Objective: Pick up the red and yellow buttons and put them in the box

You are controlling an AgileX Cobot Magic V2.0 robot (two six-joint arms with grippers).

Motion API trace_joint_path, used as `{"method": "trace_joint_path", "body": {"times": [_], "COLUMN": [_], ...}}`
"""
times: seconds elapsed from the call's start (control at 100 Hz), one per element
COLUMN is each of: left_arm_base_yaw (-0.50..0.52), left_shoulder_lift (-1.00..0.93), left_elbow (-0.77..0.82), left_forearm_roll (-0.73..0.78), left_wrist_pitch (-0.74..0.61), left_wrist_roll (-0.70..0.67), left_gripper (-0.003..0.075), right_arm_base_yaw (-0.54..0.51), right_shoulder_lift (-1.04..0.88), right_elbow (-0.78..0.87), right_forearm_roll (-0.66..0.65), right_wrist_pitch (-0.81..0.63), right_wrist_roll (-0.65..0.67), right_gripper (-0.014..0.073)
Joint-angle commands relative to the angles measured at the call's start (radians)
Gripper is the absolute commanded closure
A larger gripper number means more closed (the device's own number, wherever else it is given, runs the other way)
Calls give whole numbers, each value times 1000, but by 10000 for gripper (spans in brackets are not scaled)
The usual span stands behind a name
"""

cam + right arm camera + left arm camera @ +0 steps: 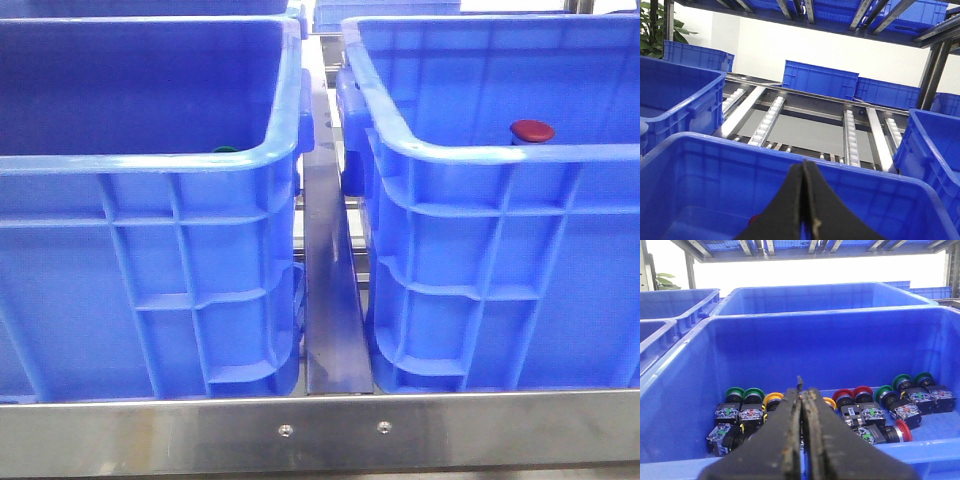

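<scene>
**Claws pressed together above two blue crates**

Crates fill the front view: a left crate point(150, 230) and a right crate point(500, 250) stand side by side on a steel-edged counter point(320, 432), a metal divider point(330, 300) between them. A red button point(532, 130) shows just over the right crate's near rim, at about 2 o'clock from the frame centre. A sliver of green cap point(224, 150) peeks over the left crate's near rim.

The left wrist view shows the left claw point(801, 395) with its fingers pressed together, holding nothing, above a crate floor strewn with red buttons point(852, 395), yellow buttons point(773, 400) and green buttons point(744, 394).

The right claw point(805, 167) is likewise pressed together and empty, hanging over a crate wall point(790, 190); roller rails point(767, 122) lie beyond.
</scene>
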Motion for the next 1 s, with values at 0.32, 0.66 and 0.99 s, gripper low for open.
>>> {"method": "trace_joint_path", "body": {"times": [0.32, 0.66, 0.99], "left_arm_base_yaw": [-1, -1, -1], "left_shoulder_lift": [-30, -30, -30], "left_elbow": [57, 57, 57], "left_forearm_roll": [-10, -10, -10], "left_wrist_pitch": [-86, -86, -86], "left_wrist_roll": [1, 1, 1], "left_gripper": [739, 739, 739], "right_arm_base_yaw": [-2, -2, -2], "right_shoulder_lift": [-4, -4, -5], "right_elbow": [-28, -28, -58], "right_forearm_roll": [125, 76, -417], "right_wrist_pitch": [37, 53, 2], "right_wrist_roll": [3, 59, 529], "right_gripper": [681, 681, 681]}}
